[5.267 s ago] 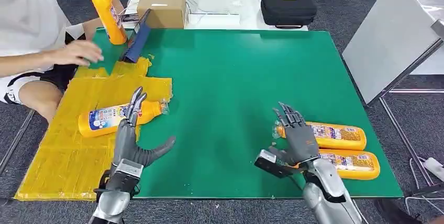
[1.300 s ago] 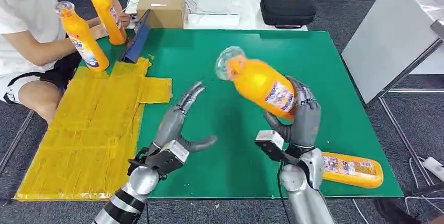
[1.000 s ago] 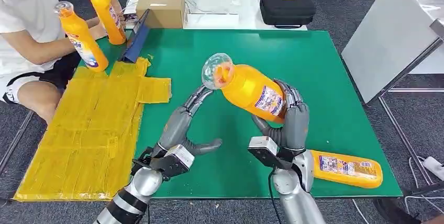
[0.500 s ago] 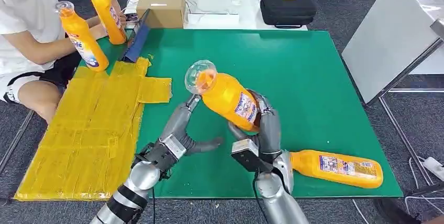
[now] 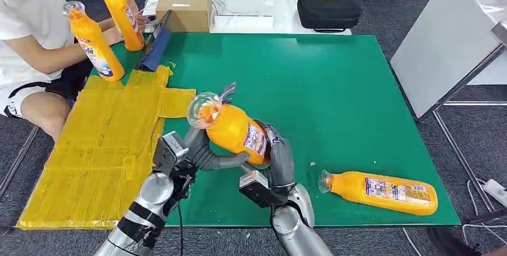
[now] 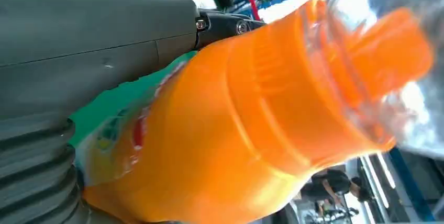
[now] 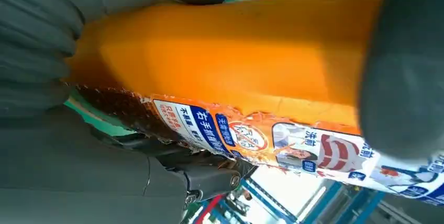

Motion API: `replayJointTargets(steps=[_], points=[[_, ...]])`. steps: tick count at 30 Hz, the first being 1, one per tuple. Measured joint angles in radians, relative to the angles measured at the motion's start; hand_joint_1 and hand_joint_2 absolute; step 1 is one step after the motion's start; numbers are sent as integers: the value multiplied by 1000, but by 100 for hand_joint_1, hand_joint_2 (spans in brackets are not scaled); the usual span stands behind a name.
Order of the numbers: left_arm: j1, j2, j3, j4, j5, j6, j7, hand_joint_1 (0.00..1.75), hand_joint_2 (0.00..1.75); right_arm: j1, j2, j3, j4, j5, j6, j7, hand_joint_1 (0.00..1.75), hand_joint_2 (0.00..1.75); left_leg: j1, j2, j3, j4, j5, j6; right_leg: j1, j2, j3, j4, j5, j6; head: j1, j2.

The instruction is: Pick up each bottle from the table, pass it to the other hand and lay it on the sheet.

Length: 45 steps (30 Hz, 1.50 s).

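right now i'm at the handover, above the near middle of the green table (image 5: 335,76). my right hand (image 5: 276,163) grips the lower body of the bottle (image 5: 234,131), fingers wrapped round the labelled part. the bottle's long axis runs from that hand up and toward my left, clear cap end leading, tilted rather than level. my left hand (image 5: 200,148) is up against the neck end: its thumb lies under the orange body, and the other fingers reach up behind the cap. whether they have closed i cannot tell, so i judge the left grip is not yet sure. in the left wrist view the bottle sits close against the palm. the right arm is bent upright under the bottle, the left forearm rising from below toward it.

the next move turns on this: the yellow sheet (image 5: 101,148) lies on the left hand's side, so the bottle must leave the right hand and swing cap-first that way.

another bottle (image 5: 382,191) lies on its side on the table, to my right. farther off, a person sits behind two upright bottles (image 5: 92,40) by the sheet's far end.
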Motion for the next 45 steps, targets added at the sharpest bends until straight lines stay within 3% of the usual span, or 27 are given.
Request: replayJointTargets(steps=[1,2,11,25,26,27,31,34,37,41,45], points=[[-1,0,2,3,8,-7,3,5,175,-1,2,2,8,-3,0,-4,175,175,0,0,0,0,0,0,0,0,0,0,0,0,0,0],[-3,0,3,8,16,-14,6,175,175,-2,3,3,18,-5,-1,-7,175,175,0,0,0,0,0,0,0,0,0,0,0,0,0,0],[-10,-6,12,65,126,-107,10,175,175,-10,16,13,77,-22,-1,-19,175,175,0,0,0,0,0,0,0,0,0,0,0,0,0,0],[-12,-13,12,91,141,-97,4,175,175,-9,16,19,100,-32,-10,-26,175,175,0,0,0,0,0,0,0,0,0,0,0,0,0,0],[-12,-14,12,92,139,-94,3,175,175,-9,16,20,98,-33,-10,-26,42,175,0,0,0,0,0,0,0,0,0,0,0,0,0,0],[-12,-18,11,92,132,-84,1,175,175,-7,16,22,89,-35,-5,-23,0,175,0,0,0,0,0,0,0,0,0,0,0,0,0,0],[-16,-26,11,90,91,-3,-4,175,175,9,16,32,46,-45,11,-14,0,175,0,0,0,0,0,0,0,0,0,0,0,0,0,0],[-9,-26,13,58,-69,219,-18,175,175,43,15,51,-38,-91,59,-14,0,175,0,0,0,0,0,0,1,0,0,0,0,0,1,0],[-13,-14,33,30,-139,299,-9,175,175,69,13,68,-106,-109,81,-8,0,175,0,0,0,0,0,0,1,0,0,0,0,0,0,0],[-37,4,85,35,-437,573,45,175,175,109,11,90,-225,-189,147,-6,0,175,1,3,0,0,0,0,1,0,-1,0,0,-1,0,0],[-79,21,150,68,-497,614,46,175,175,129,2,111,-315,-208,167,8,0,175,1,2,0,0,0,-1,1,0,-11,0,-1,-2,0,0]])
